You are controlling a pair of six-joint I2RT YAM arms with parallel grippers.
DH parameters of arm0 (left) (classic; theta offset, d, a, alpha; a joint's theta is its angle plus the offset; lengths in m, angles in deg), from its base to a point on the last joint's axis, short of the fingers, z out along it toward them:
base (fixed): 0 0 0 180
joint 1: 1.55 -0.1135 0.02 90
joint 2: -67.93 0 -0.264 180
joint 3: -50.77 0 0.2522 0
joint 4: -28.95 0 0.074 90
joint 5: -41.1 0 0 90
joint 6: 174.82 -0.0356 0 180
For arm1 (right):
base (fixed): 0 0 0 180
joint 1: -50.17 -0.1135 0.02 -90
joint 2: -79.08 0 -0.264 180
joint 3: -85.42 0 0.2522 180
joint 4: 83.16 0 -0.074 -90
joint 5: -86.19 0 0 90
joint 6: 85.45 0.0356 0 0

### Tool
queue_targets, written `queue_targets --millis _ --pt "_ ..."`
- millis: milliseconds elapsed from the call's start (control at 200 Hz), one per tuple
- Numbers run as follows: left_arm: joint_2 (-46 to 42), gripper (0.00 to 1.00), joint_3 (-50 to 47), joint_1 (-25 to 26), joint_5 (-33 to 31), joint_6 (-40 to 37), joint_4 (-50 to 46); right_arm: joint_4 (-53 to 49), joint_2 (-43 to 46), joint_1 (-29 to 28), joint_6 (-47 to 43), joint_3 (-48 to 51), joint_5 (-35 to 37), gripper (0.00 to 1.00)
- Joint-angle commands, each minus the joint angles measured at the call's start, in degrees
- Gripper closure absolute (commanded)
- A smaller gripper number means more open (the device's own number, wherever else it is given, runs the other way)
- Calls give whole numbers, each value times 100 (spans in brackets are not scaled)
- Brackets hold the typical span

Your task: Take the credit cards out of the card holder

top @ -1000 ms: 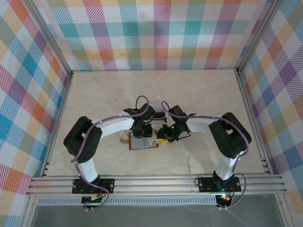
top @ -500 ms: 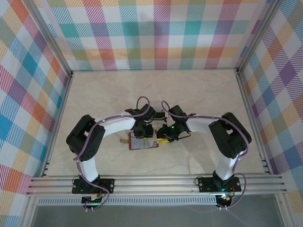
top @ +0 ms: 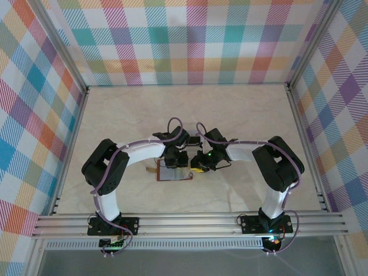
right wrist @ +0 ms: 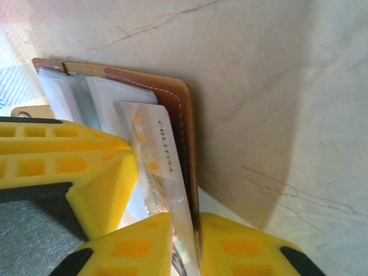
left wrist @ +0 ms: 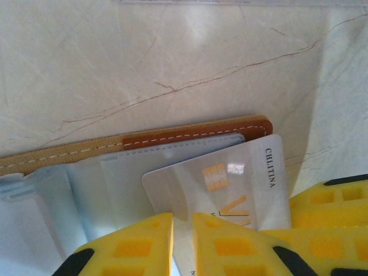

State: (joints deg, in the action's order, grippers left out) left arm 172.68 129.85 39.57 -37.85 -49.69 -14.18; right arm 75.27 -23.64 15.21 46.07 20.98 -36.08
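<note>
**Both grippers are at the card holder point(top: 172, 175)**

Your left gripper point(left wrist: 183, 230) has its fingers part open over a pale silvery credit card point(left wrist: 230, 178) that sticks partway out of the holder's grey lining. Your right gripper point(right wrist: 187, 241) is closing around the holder's brown edge, the card beside it in the gap. The holder lies open on the marble table point(left wrist: 172, 52).

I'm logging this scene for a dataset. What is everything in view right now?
brown leather folding card holder: one, brown with greyish lining, lying open on the table
pale silvery plastic credit card: one, partly out of a holder slot
cream marbled table: one, under everything
colourful checked walls: three sides of the table
aluminium rails: silver, near edge
left gripper: yellow fingers, nearly together over the card
right gripper: yellow fingers, straddling the card and the holder's edge
</note>
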Motion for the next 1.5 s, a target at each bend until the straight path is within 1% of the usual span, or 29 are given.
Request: queue_targets --millis 0,180,355,600,715,780,895,990,1055,1145,1215,1240,1325,1425,1495 --pt "-53 83 5 -14 -18 -26 28 -87 178 24 -69 75 49 86" --pt "-461 83 -57 -76 -319 -94 -209 -474 431 24 -200 24 219 87" --pt "-1020 83 -461 -373 -449 -195 -381 -879 656 35 -375 -72 335 87" --pt "-1460 83 -1206 -838 -419 -382 -482 -1268 870 38 -558 -261 449 90" --pt "-1437 83 -1421 -878 -294 -468 -440 -1482 1037 32 -773 -434 573 93" --pt "-1398 83 -1519 -878 -221 -490 -390 -1684 1133 28 -972 -588 756 96" --pt "-1410 83 -1682 -874 15 -498 -236 -2079 1250 36 -1503 -994 1067 98" --pt "-1447 82 -1761 -863 135 -501 -186 -2381 1322 42 -2122 -1409 1386 98" --pt "-1496 82 -1811 -843 215 -496 -152 -2559 1312 42 -2654 -1732 1455 97" --pt "-1521 82 -1829 -793 292 -499 -135 -3009 1153 43 -3613 -2317 1641 98" --pt "-1544 82 -1843 -760 298 -475 -124 -3235 1072 42 -4630 -2631 1650 99" --pt "-1545 82 -1848 -747 309 -455 -106 -3271 1064 42 -5169 -2696 1641 99" --pt "-1531 82 -1839 -679 361 -398 -55 -3364 987 46 -6529 -2897 1714 100" --pt "-1527 82 -1818 -587 329 -298 9 -3332 769 44 -7913 -3081 2167 100" --pt "-1566 82 -1790 -545 293 -230 -8 -3285 529 87 -8621 -3295 2545 100"
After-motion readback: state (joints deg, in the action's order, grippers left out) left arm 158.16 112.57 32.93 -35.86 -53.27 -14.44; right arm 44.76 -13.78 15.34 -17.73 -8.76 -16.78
